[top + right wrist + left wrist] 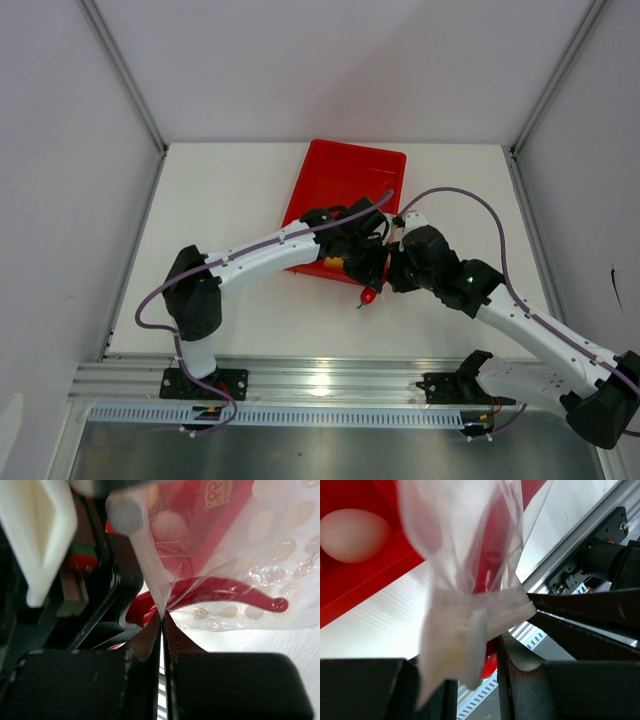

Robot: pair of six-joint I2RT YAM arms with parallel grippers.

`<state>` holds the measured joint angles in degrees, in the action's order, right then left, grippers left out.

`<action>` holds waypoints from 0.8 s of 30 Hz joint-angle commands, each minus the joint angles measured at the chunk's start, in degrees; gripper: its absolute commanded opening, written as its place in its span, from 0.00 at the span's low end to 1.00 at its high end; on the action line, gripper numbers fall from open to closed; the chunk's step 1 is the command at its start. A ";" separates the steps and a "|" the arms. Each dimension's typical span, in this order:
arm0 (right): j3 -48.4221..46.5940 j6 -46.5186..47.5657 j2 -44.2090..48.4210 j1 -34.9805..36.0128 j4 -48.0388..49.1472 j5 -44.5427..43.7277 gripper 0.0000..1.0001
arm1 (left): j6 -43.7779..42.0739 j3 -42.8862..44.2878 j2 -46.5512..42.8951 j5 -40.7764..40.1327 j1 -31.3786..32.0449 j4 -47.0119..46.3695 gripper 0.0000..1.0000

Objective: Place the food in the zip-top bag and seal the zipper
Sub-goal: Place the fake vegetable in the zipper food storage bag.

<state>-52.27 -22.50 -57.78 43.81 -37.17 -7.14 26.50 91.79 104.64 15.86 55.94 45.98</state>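
Observation:
The zip-top bag [465, 540] hangs clear and crinkled between both grippers over the tray's near edge. My left gripper [470, 670] is shut on the red chili, near its stem end. My right gripper [162, 617] is shut on the zipper strip [150, 565] from the other side, and its fingers [580, 610] show as dark blades in the left wrist view. The chili's stem end sticks out below the left gripper's fingers, outside the bag. The pale egg [352, 535] rests in the red tray. A bit of the yellow fruit [333, 263] shows beside the left gripper [365, 255].
The red tray [345, 185] lies at the back middle of the white table, under the left arm's wrist. The right gripper [392, 262] meets the left one just past the tray's near right corner. An aluminium rail [330, 385] runs along the near edge.

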 commanded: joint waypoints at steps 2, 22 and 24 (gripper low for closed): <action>0.50 -2.81 0.21 1.27 4.11 1.59 0.00 | 2.24 -0.38 -3.92 -0.64 -0.75 -3.09 0.04; -2.04 -18.19 -1.99 1.98 5.26 14.07 0.00 | 4.53 -12.69 -14.82 -10.33 -0.75 -11.53 0.20; -1.96 -18.89 -2.42 1.98 6.14 15.04 0.00 | 4.17 -12.34 -14.73 -10.15 -0.57 -10.82 0.23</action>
<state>-52.12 -38.52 -60.31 45.54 -34.39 4.45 30.11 79.00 91.64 5.93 55.42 37.12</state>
